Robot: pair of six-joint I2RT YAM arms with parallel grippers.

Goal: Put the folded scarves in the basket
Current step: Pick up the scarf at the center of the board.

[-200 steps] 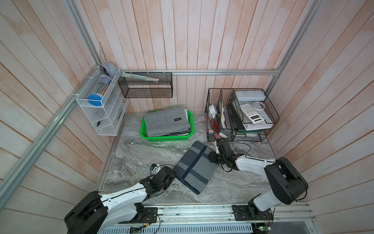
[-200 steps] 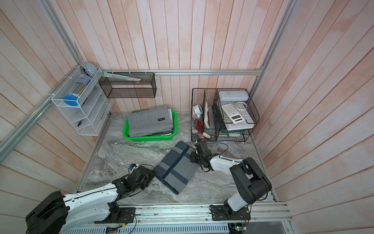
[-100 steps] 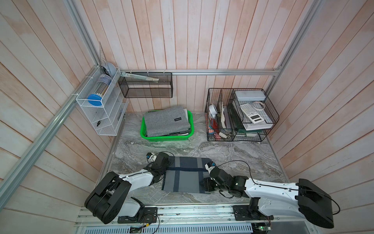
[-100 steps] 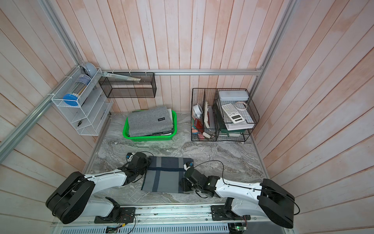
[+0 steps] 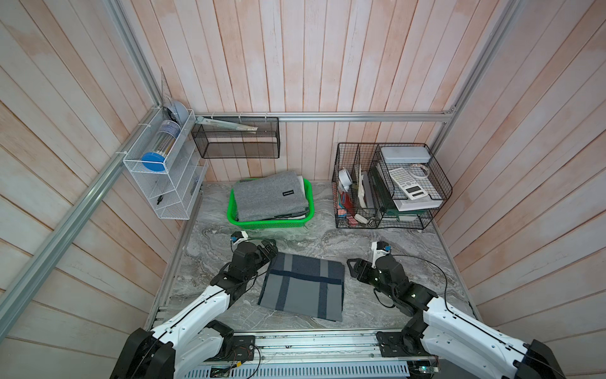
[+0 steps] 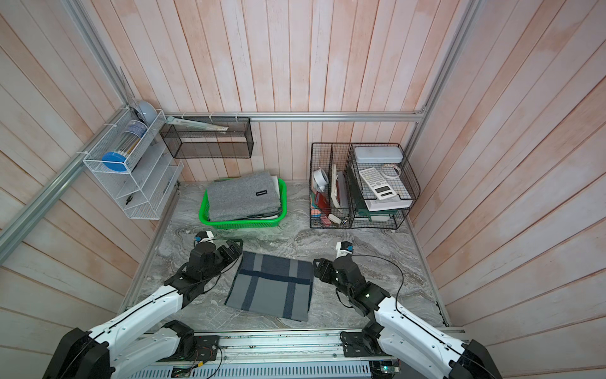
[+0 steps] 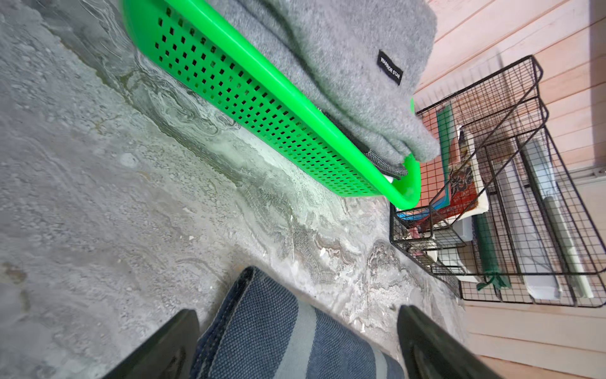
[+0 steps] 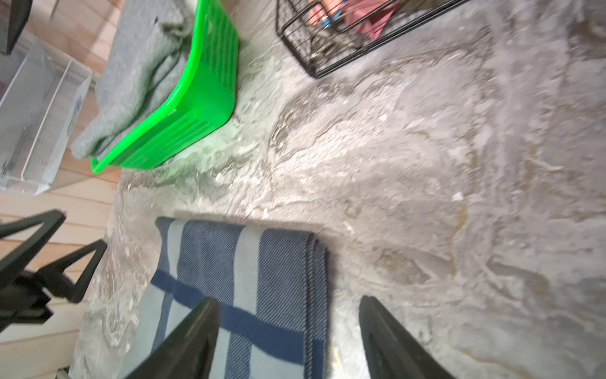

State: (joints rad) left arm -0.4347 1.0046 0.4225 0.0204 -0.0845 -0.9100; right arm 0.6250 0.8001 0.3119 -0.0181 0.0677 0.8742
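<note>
**Left to right, seen from the front of the table.**

- **Left gripper** (image 5: 271, 250): It stands at the far left corner of the folded scarf (image 5: 303, 288) with its jaws spread wide. In the left wrist view the corner lies between the two fingers (image 7: 170, 344) with a gap on each side, so nothing is gripped.
- **Basket** (image 5: 272, 225): It sits at the back of the table (image 5: 328, 239), well apart from the scarf. A folded grey cloth (image 5: 269, 197) already fills it above the rim, so the scarf would probably have to go on top.
- **Folded scarf:** It lies flat on the table between the two grippers and is not yet in the basket.
- **Right gripper** (image 5: 352, 269): It is at the far right corner with its jaws apart. One finger is over the scarf and the other over bare table, and it holds nothing. Whether either finger touches the fabric cannot be told.
- **Reading:** One gripper at each far corner suggests a two-armed lift that would keep the fold from falling open.
- **Black wire organiser** (image 5: 387, 187): It stands at the back right and plays no part in the task.
</note>
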